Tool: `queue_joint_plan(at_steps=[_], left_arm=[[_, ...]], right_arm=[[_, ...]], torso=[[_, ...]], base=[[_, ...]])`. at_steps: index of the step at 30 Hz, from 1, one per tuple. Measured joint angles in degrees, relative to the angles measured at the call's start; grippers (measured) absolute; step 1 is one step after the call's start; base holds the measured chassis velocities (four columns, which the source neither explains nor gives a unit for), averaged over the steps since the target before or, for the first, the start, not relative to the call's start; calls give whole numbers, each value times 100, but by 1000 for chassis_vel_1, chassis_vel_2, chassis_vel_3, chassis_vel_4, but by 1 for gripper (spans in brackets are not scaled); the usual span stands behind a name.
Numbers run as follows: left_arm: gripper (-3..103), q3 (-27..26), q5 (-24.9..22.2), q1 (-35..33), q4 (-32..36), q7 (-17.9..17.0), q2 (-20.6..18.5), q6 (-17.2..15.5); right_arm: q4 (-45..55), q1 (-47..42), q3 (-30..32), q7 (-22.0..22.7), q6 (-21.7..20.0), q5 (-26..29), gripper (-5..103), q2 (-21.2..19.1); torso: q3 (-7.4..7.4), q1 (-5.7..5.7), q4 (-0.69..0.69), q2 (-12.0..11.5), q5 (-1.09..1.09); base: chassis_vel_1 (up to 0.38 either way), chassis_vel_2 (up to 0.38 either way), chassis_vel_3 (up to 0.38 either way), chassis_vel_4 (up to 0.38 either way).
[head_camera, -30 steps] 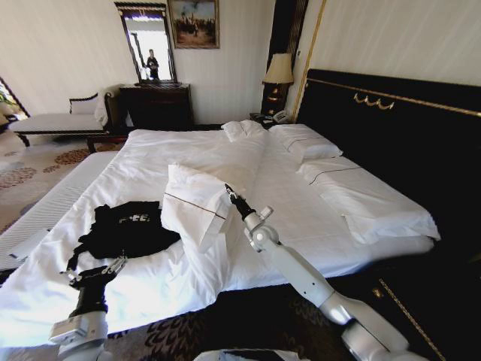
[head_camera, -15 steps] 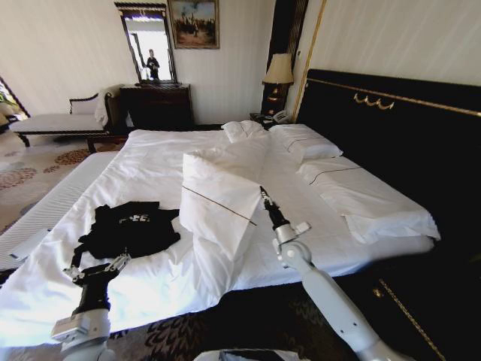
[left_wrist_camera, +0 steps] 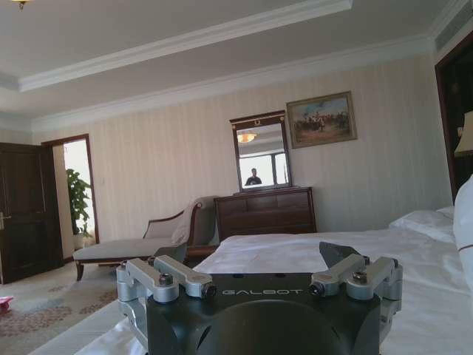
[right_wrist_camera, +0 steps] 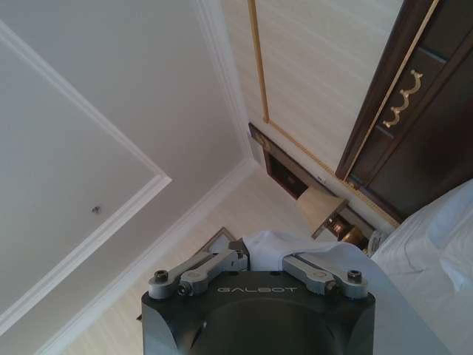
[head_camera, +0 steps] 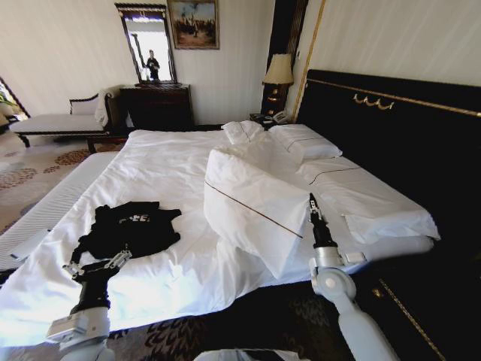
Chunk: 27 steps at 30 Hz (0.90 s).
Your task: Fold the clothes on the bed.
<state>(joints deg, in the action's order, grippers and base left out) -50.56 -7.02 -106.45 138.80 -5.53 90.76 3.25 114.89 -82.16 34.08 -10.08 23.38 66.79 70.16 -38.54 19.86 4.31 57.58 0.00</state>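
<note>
The black T-shirt (head_camera: 128, 226) with white lettering lies crumpled on the bed (head_camera: 173, 158), near its front left edge. My left gripper (head_camera: 98, 265) hovers just in front of the shirt at the mattress edge, open and holding nothing; in the left wrist view its fingers (left_wrist_camera: 166, 270) stand wide apart. My right gripper (head_camera: 312, 201) points upward over the bed's right half, shut on a fold of the white duvet (head_camera: 255, 203), which hangs from it in a raised tent. White cloth sits between its fingers (right_wrist_camera: 214, 265) in the right wrist view.
A tall dark headboard (head_camera: 398, 128) runs along the right, with pillows (head_camera: 301, 143) before it. A bedside lamp (head_camera: 278, 71), a dark dresser with mirror (head_camera: 154, 105) and a chaise (head_camera: 52, 120) stand at the back. A low white mattress (head_camera: 45, 203) adjoins the bed's left side.
My right gripper has carried the lifted duvet fold rightward, away from the T-shirt and toward the headboard side. The left gripper has hardly moved.
</note>
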Motion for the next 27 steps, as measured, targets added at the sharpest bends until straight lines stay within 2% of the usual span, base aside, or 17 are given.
queue_joint_plan(at_steps=[2,8,12,18,27], left_arm=[[100,1,-51,36,-2,-1,-11,-4],[100,6,-138,140,-47,-6,-51,-19],[100,55,-220,294,-137,-6,-78,-55],[100,150,-258,457,-321,-7,-129,-92],[100,135,-554,581,-478,-33,-392,-189]], right_arm=[[210,-321,221,-28,246,-21,0,166],[506,-767,591,-23,524,84,0,375],[628,-1305,1062,-47,759,313,0,454],[655,-1784,1683,-107,971,695,0,402],[685,-2080,2087,-101,1088,809,0,589]], torso=[[0,0,0,0,0],[0,0,-1,0,-1],[0,0,-1,0,0],[-1,0,1,0,0],[-1,1,-1,-1,0]], base=[[0,0,0,0],[0,0,0,0],[0,0,0,0],[0,0,0,0],[0,0,0,0]])
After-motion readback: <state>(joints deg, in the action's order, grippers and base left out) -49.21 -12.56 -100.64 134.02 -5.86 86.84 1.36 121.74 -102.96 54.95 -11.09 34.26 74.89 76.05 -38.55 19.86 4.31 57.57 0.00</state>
